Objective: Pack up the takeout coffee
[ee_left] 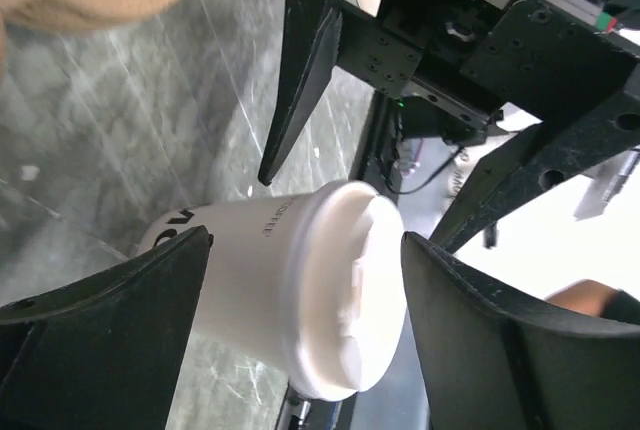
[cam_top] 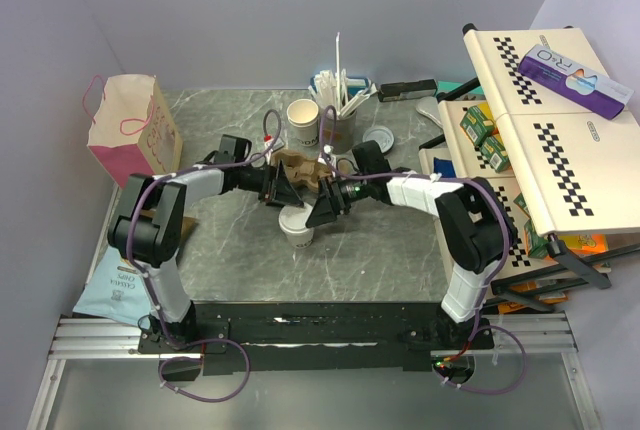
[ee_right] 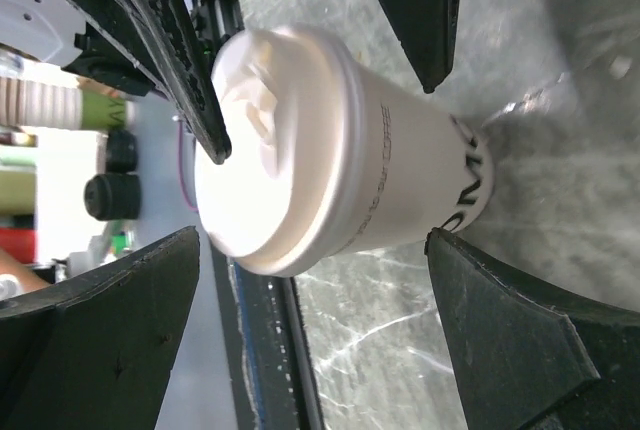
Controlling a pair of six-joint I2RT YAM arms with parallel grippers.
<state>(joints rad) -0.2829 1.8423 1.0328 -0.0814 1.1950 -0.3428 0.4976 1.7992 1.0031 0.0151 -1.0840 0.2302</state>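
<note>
The takeout coffee [cam_top: 297,226], an off-white paper cup with its white lid [ee_left: 350,290] on, stands upright on the marble table between my two grippers. My left gripper [cam_top: 285,193] reaches in from the left, open; in its wrist view the takeout coffee [ee_left: 270,280] fills the span between the black fingers [ee_left: 110,330], with a gap at the lid side. My right gripper [cam_top: 322,208] comes from the right, open wide. In the right wrist view the takeout coffee [ee_right: 390,170] sits just beyond the fingers [ee_right: 500,330], untouched.
Behind the grippers lies a brown cardboard tray [cam_top: 300,168]. Further back stand an open paper cup [cam_top: 303,122] and a grey cup of straws [cam_top: 337,126], with a loose white lid [cam_top: 380,136] to the right. A pink bag [cam_top: 125,128] stands far left, shelving [cam_top: 530,140] on the right.
</note>
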